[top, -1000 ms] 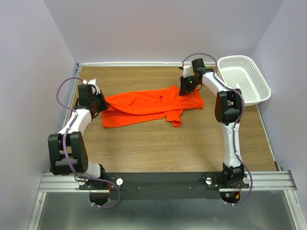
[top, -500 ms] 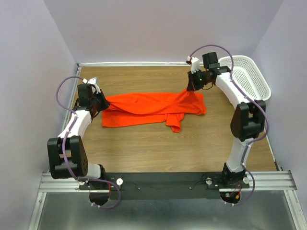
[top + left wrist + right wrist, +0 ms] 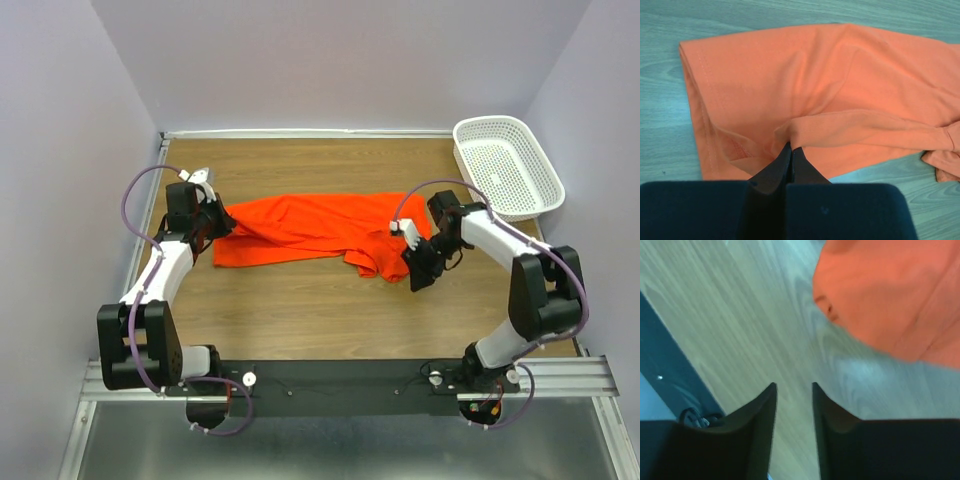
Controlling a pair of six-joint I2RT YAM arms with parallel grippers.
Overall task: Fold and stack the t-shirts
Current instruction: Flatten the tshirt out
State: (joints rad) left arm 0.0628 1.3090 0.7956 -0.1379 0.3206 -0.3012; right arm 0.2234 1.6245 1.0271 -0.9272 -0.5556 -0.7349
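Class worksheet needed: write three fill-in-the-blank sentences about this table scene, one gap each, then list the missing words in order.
1. The left pincer is shut on a fold of the ____ t-shirt.
2. The right pincer is open and holds ____.
3. The white basket stands at the table's far ____ corner.
Missing words: orange; nothing; right.

A brown wooden table top [image 3: 330, 310] fills the middle. Pale purple walls [image 3: 350, 60] stand close on the left, the back and the right. A thin white strip [image 3: 300, 132] runs along the table's far edge. At the near edge lies a silver metal rail [image 3: 570, 375], with a grey sheet [image 3: 350, 450] below it. The light is soft.
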